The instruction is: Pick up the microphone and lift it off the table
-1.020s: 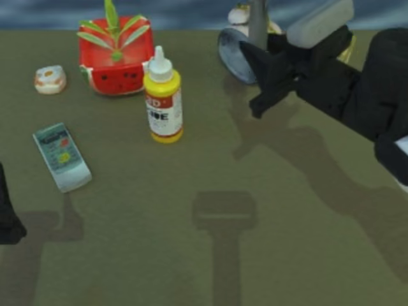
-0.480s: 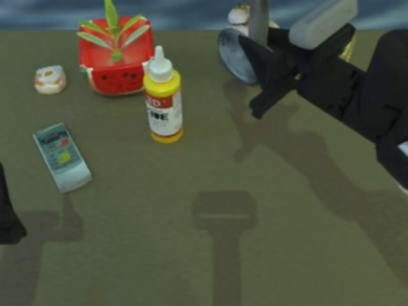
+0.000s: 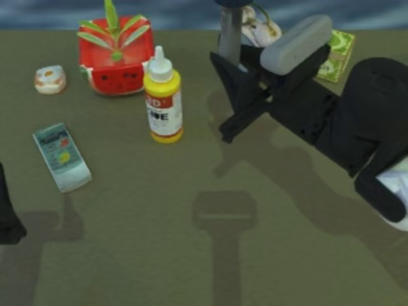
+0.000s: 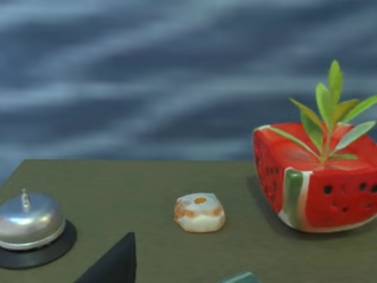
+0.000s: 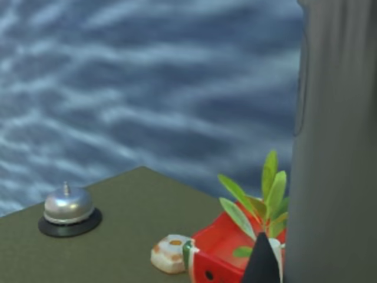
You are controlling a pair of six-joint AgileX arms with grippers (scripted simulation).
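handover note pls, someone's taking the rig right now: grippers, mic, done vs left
Right gripper: at the top view's far centre-right, shut on the microphone; the grey handle stands upright between its fingers, and the navy head is cut off by the frame edge.
Left gripper: parked at the table's left edge, idle.
Done: the grasp looks made. In the right wrist view the handle hangs close to the camera, apparently above the table, so the lift seems underway.
Left: raise it further to confirm clearance and hold it. The yellow bottle and watermelon planter stand nearby.

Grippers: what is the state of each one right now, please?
Left tool: parked at the table's left edge.
Right tool: closed on the microphone, which it holds above the table.
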